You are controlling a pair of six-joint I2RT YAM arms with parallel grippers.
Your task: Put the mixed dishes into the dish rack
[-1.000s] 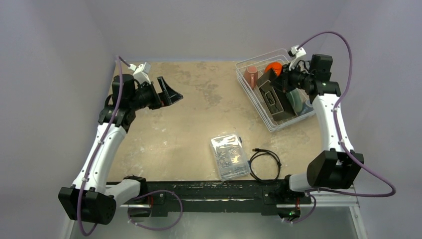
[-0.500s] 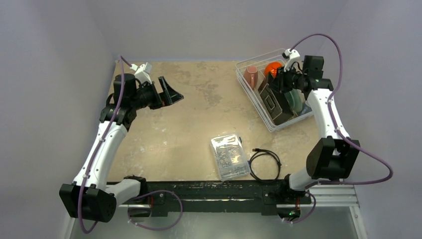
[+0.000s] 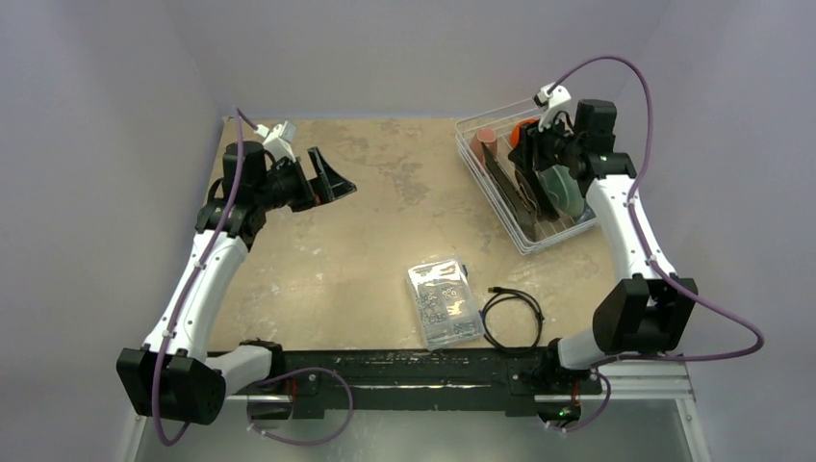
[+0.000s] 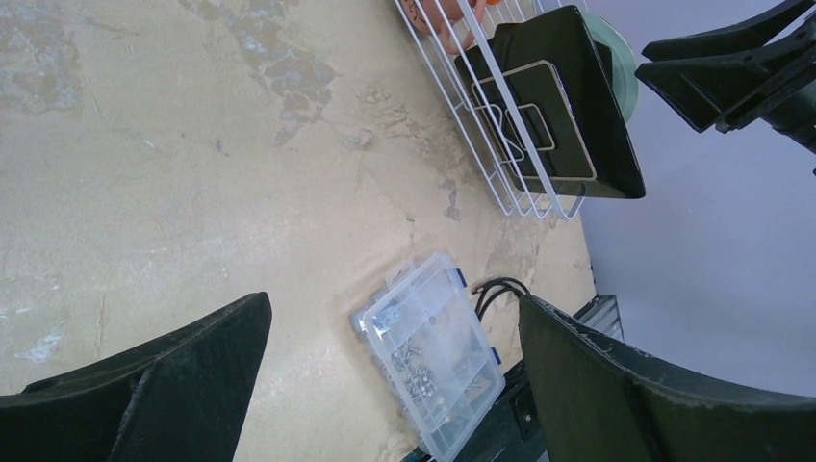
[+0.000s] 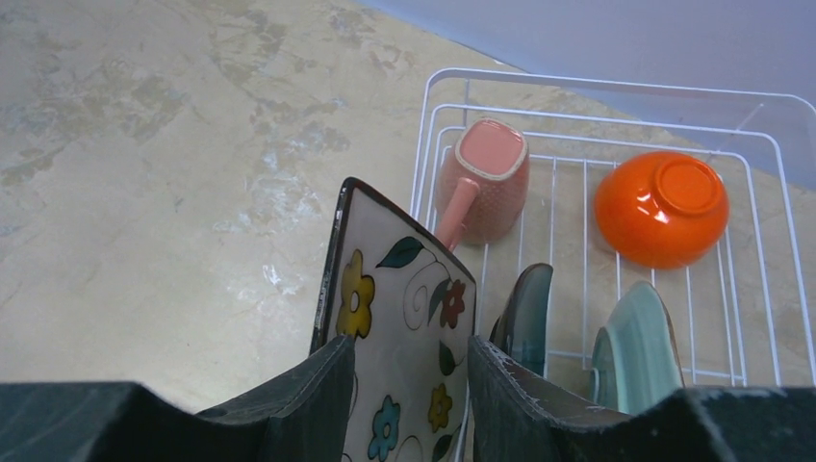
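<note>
1 floral plate [image 5: 404, 308] in rack [image 5: 616, 87]

Robot test cell in a lab, going by the fittings.

- Plain pale walls [image 3: 115, 96] close in one table [image 3: 385, 221] at 9, 12 and 3 o'clock. The tabletop is tan, worn and blotchy.
- Left arm [image 3: 192, 289] and right arm [image 3: 630, 231], white and black, are bolted to a black rail [image 3: 414, 371] at 6 o'clock. A silvery metal frame [image 3: 645, 390] runs just behind the rail.
- Purple cable [image 3: 647, 101] loops loose off each arm.
- Clear plastic box [image 3: 445, 303] near 6 o'clock holds what look like screws; they are too small to be sure.
- Coiled black cable [image 3: 512, 318] lies just beside the box, at 5 o'clock.
- White wire dish rack [image 3: 493, 192] at 2 o'clock sits straight on the bare tabletop.
</note>
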